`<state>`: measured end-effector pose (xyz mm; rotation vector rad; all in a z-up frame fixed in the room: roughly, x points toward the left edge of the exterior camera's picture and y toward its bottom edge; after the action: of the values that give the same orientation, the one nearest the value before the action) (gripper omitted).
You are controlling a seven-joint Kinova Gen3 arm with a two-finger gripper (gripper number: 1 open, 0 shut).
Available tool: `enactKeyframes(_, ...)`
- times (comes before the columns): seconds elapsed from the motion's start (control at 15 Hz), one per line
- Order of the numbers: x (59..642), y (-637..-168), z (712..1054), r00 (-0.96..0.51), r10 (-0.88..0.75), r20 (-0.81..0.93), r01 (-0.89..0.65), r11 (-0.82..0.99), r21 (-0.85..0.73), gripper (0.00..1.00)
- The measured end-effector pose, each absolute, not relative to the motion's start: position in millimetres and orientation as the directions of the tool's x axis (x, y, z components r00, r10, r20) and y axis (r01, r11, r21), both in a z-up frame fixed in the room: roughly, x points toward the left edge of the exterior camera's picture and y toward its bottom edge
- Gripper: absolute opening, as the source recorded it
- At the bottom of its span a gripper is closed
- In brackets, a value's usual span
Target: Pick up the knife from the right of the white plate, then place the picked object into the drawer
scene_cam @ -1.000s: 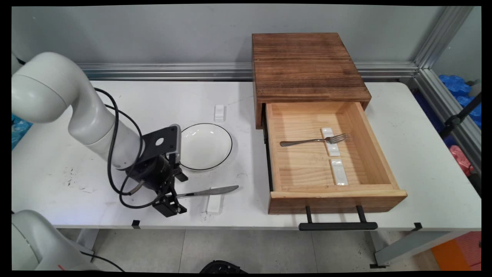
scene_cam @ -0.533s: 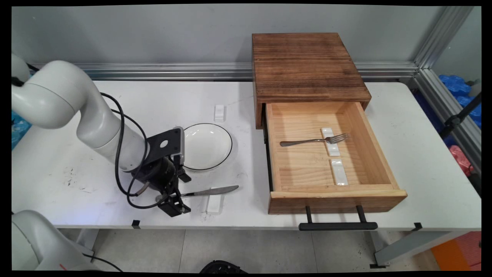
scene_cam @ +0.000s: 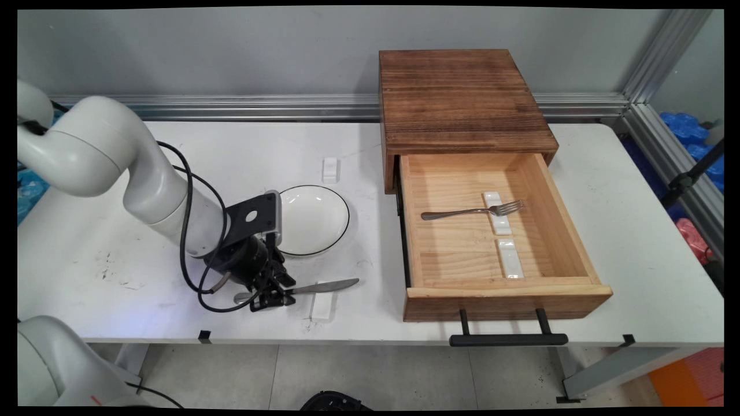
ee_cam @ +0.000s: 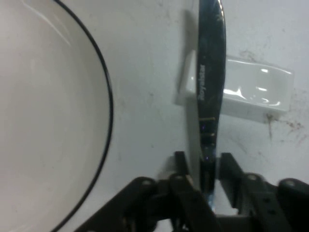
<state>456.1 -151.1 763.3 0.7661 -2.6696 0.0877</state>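
A steel table knife lies near the table's front edge, its blade resting across a small white ceramic rest. My gripper is down at the knife's handle end, its fingers closed in on either side of the handle. In the hand view the knife runs straight up from between the fingers, over the rest. Just behind the gripper sits a white plate with a black rim, which fills the hand view's left side as the plate.
A dark wooden cabinet stands at the back right with its pale drawer pulled out. Inside lie a fork on a white rest and a second rest. Another small rest sits behind the plate.
The gripper has shifted right along the knife handle and its wide-open fingers have closed in around it. The knife itself has not moved.
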Motion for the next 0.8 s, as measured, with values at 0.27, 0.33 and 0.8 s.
enactKeyframes(0.27,458,-153,763,-0.791,-0.498,0.357,-0.522,0.853,0.034,0.0)
enactKeyframes(0.33,459,-153,764,-0.791,-0.497,0.357,-0.521,0.853,0.032,0.0)
enactKeyframes(0.8,460,-153,802,-0.791,-0.5,0.353,-0.525,0.851,0.029,0.0)
